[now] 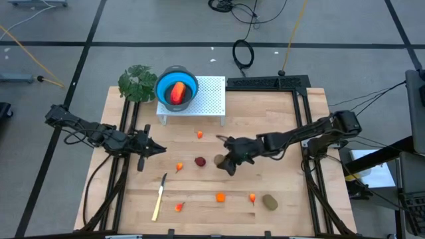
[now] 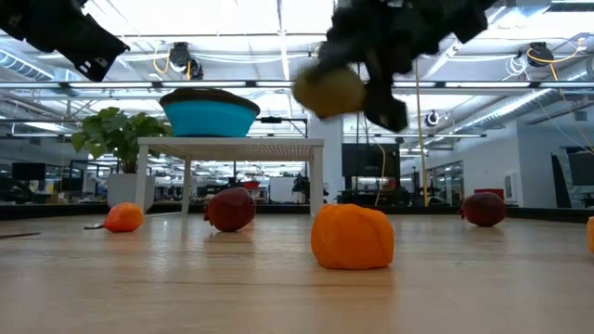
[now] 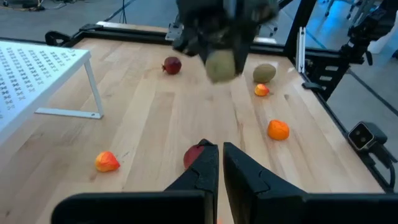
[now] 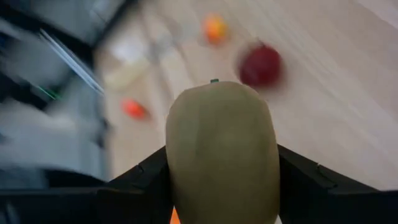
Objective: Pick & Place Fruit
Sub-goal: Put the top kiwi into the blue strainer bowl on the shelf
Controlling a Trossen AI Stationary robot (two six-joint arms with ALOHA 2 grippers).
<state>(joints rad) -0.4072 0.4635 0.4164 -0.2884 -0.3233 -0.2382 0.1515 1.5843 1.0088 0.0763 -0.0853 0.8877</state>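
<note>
Pale wood table [image 1: 279, 126], perforated white stand [image 1: 207, 99]

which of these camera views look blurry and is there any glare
Right wrist view: background smeared with motion blur, while the olive-brown oval held in the right claw stays fairly sharp. Low view: the right claw and its oval are soft-edged; bright ceiling lights glare behind. Left wrist view: the right claw blurs. High view: evenly lit, sharp.
</note>
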